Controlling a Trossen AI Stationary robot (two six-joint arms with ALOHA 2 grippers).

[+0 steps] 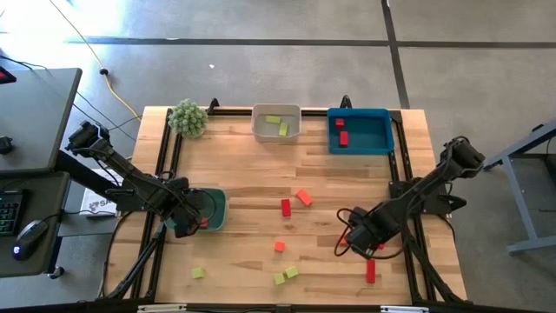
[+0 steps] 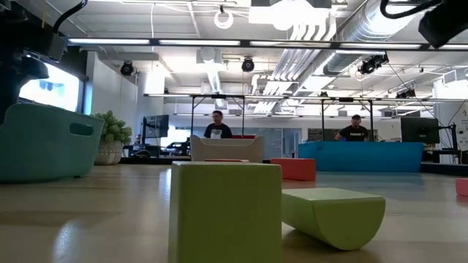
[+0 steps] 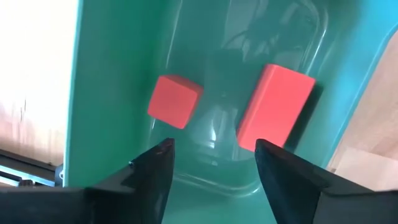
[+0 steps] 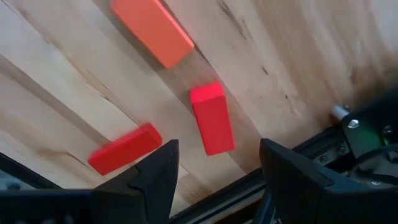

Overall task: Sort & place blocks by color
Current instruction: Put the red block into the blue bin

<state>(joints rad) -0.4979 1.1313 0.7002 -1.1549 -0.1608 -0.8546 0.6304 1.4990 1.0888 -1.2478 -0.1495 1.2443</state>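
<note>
Two orange blocks (image 3: pixel 273 109) lie in your teal bin (image 3: pixel 112 93), below the released left gripper (image 3: pixel 211 165); right gripper (image 4: pixel 214 168), also spread, hovers nearest a red block (image 4: pixel 212 119), whose long axis runs between its fingers.

1. Three plastic trays: one teal (image 1: pixel 217 209), one white (image 1: pixel 276 111), one blue (image 1: pixel 358 114).
2. Five small dark red blocks, two in the blue tray (image 1: pixel 340 125), three on the wooden table (image 1: pixel 286 207).
3. Five small orange blocks (image 1: pixel 303 196).
4. Five small yellow-green blocks (image 1: pixel 198 272).
5. One fuzzy green ball-shaped plant (image 1: pixel 188 117).
</note>
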